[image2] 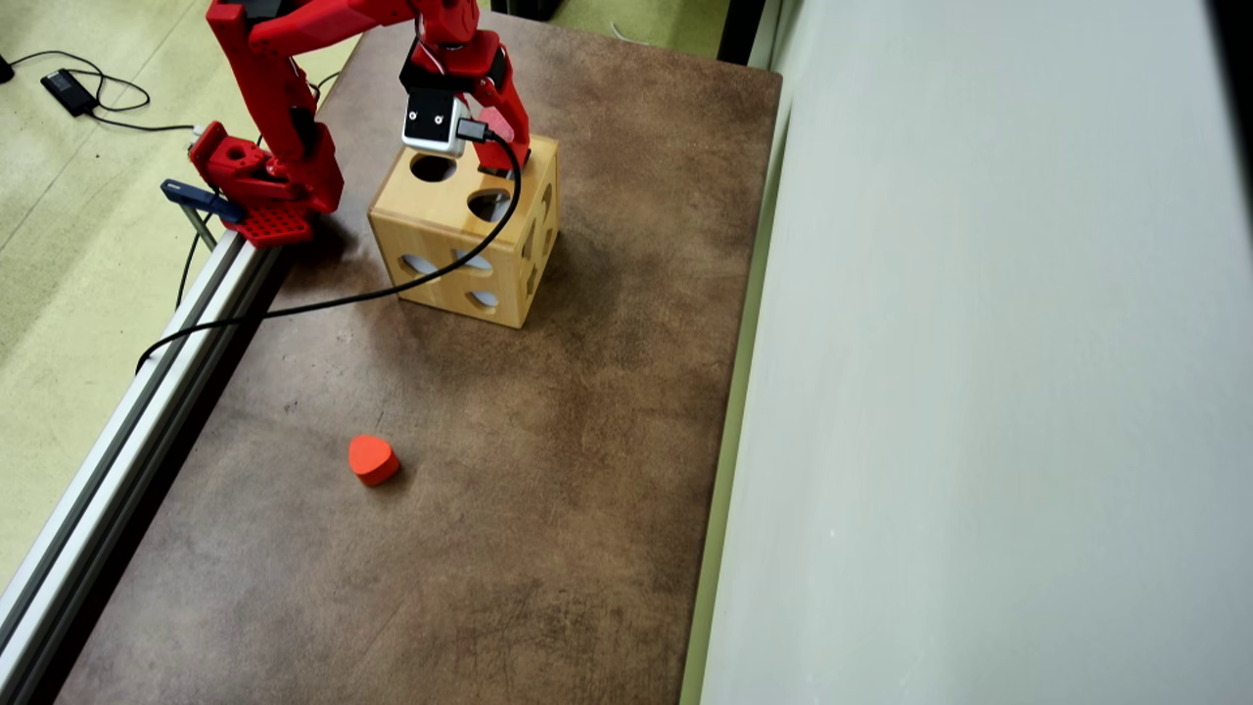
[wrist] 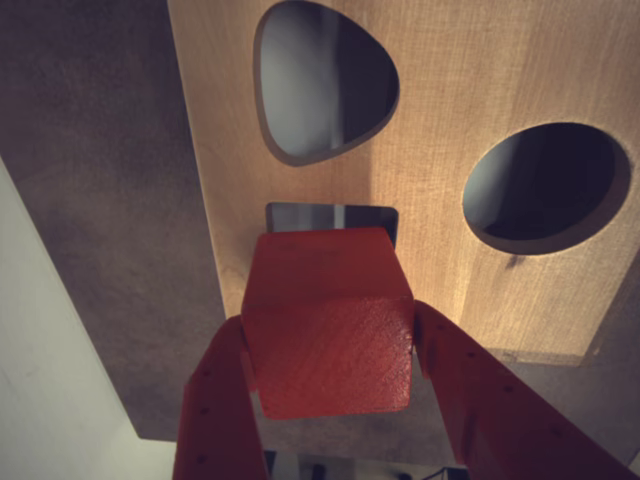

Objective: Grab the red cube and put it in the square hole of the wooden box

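In the wrist view my red gripper (wrist: pixel 330 345) is shut on the red cube (wrist: pixel 328 320), one finger on each side. The cube hangs just above the wooden box's top (wrist: pixel 450 120), in front of the square hole (wrist: pixel 330 216), which it partly covers. A rounded-triangle hole (wrist: pixel 325 80) and a round hole (wrist: pixel 545 185) lie beyond. In the overhead view the gripper (image2: pixel 504 147) is over the back right corner of the wooden box (image2: pixel 465 230); the cube is hidden there by the arm and its camera.
A red rounded-triangle block (image2: pixel 372 458) lies on the brown table (image2: pixel 489 490) well in front of the box. The arm's base (image2: pixel 264 186) is clamped at the table's left edge beside an aluminium rail (image2: pixel 127 431). A pale wall (image2: pixel 979 392) borders the right.
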You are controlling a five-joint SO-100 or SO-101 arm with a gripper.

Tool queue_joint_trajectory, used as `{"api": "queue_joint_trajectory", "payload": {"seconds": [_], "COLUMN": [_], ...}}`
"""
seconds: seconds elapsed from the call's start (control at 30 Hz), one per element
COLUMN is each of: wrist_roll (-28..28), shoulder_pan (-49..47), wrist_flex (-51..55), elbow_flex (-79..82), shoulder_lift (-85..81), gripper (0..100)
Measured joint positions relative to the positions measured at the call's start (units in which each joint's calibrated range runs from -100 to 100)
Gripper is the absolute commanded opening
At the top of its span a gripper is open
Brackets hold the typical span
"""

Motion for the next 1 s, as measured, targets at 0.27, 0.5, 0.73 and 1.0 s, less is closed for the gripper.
{"api": "queue_joint_trajectory", "payload": {"seconds": [0.27,0.5,0.73,1.0], "wrist_roll": [0.0,0.0,0.0,0.0], "shoulder_pan": [0.1,0.3,0.3,0.4], "wrist_flex": [0.0,0.0,0.0,0.0], "elbow_flex": [0.0,0.0,0.0,0.0], "shoulder_lift": [0.0,0.0,1.1,1.8], "gripper": [1,1,1,1]}}
